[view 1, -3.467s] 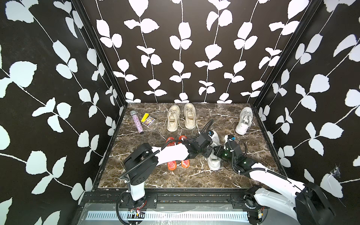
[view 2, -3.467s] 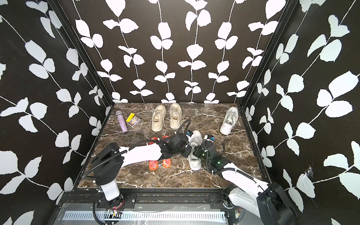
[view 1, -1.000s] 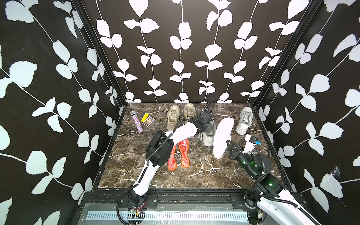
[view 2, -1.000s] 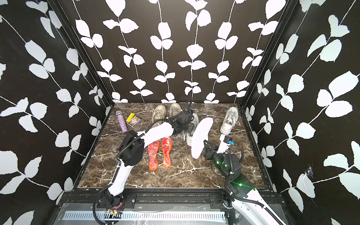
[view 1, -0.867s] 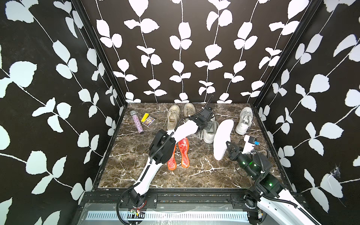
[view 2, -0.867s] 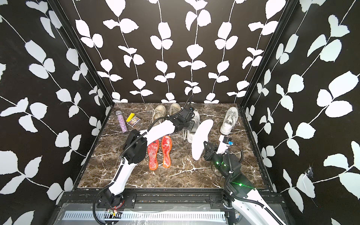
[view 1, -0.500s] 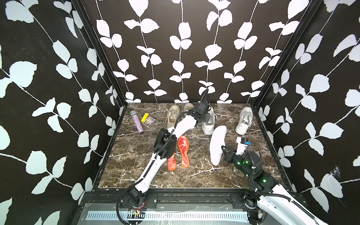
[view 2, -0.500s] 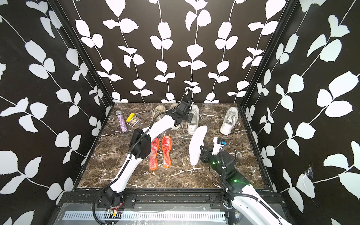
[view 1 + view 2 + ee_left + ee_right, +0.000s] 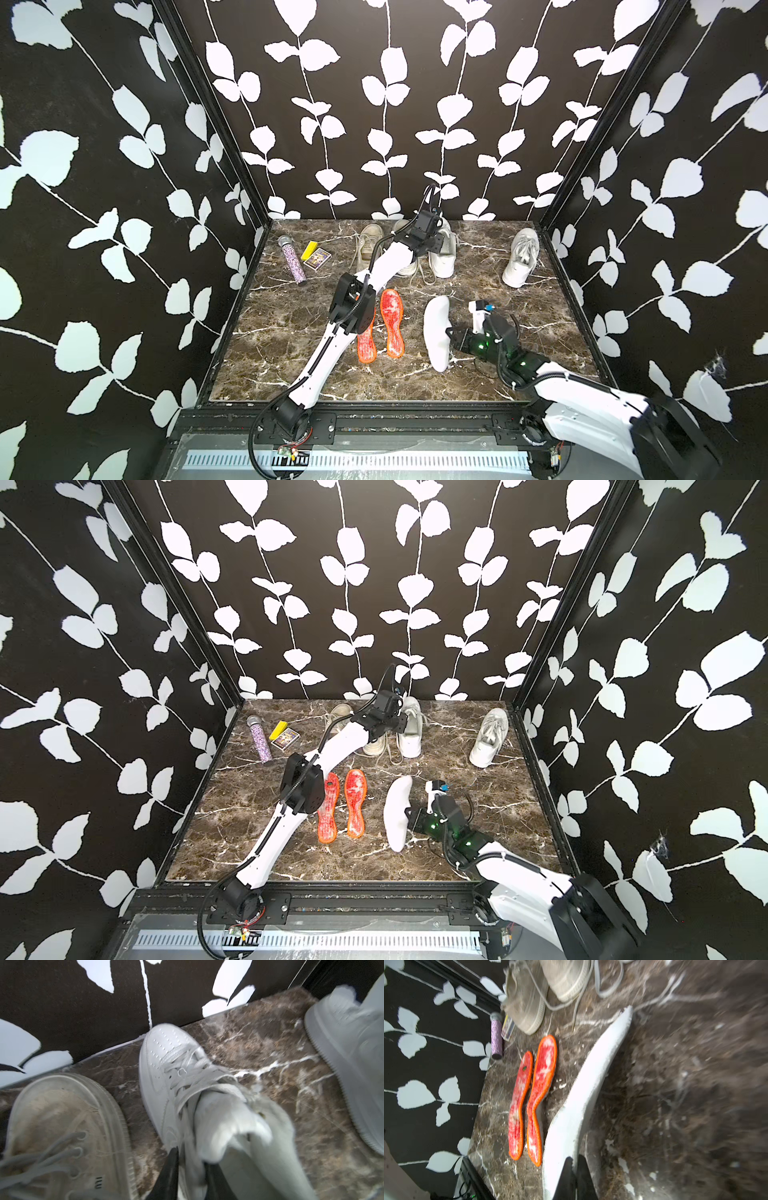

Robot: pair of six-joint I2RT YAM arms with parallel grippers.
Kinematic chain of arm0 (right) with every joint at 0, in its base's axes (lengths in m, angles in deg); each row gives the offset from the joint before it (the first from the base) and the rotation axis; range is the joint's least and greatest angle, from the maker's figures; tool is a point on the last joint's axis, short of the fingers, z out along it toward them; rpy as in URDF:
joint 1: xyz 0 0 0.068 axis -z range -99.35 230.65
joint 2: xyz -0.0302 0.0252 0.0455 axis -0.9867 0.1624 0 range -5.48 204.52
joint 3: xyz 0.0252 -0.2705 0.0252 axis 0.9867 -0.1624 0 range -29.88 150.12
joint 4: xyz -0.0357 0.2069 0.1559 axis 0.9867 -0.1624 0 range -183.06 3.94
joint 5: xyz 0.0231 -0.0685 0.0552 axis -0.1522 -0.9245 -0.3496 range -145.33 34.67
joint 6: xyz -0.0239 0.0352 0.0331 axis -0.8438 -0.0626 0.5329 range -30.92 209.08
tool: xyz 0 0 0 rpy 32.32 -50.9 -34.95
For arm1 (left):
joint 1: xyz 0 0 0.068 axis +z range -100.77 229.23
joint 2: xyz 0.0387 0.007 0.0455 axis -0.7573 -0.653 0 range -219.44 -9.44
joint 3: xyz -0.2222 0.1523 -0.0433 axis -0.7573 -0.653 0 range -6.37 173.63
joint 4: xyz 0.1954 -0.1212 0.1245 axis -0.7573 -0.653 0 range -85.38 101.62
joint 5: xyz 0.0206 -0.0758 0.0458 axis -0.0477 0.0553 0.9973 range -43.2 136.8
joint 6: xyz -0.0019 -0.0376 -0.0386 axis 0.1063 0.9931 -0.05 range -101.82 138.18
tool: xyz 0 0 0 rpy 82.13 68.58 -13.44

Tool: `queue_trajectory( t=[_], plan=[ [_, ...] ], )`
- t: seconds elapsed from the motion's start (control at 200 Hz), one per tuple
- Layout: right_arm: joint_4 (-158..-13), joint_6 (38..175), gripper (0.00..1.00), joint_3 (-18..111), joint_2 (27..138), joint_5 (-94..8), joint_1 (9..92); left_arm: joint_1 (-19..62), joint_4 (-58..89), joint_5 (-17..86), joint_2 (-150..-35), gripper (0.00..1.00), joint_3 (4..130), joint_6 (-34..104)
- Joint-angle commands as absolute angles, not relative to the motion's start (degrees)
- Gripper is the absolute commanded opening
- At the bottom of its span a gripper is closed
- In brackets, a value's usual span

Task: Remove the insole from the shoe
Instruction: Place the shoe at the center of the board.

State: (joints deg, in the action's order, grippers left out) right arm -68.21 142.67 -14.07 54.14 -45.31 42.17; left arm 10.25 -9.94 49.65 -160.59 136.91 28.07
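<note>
The white insole (image 9: 436, 328) (image 9: 397, 812) is out of the shoe and held on edge just above the marble at front centre. My right gripper (image 9: 449, 333) (image 9: 410, 813) (image 9: 574, 1160) is shut on its side edge, near the middle. The white high-top shoe (image 9: 442, 253) (image 9: 409, 733) (image 9: 166, 1064) stands upright at the back centre. My left gripper (image 9: 436, 243) (image 9: 392, 723) (image 9: 191, 1155) is at its ankle opening. Its jaws are apart, with the shoe's collar wall between the fingers (image 9: 172, 1167).
Two red-orange insoles (image 9: 390, 324) (image 9: 542, 1088) lie left of the white one. A beige pair of shoes (image 9: 368, 245) stands next to the high-top, and another white shoe (image 9: 521, 257) at back right. A purple glitter tube (image 9: 293, 259) and card box (image 9: 318, 257) lie back left.
The left arm has carried the shoe to the back and set it beside the beige pair, and its jaws have parted. The right gripper has lowered the insole toward the front.
</note>
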Motion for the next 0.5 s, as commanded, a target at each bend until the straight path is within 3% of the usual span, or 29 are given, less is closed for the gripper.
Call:
queue_trajectory(
  t=[0.0, 0.235, 0.495],
  plan=[
    [-62.5, 143.5, 0.0, -10.6, 55.9, -45.4, 40.7, 10.6, -8.9, 47.6, -155.2, 0.39, 137.2, 28.9],
    [-71.5, 145.9, 0.0, -6.1, 62.3, -50.2, 39.6, 10.7, -17.2, 46.7, -148.2, 0.49, 133.7, 31.6],
    [-74.1, 146.5, 0.0, -0.7, 71.1, -45.7, 39.3, 10.8, -15.9, 49.3, -132.1, 0.59, 113.3, 33.3]
  ],
)
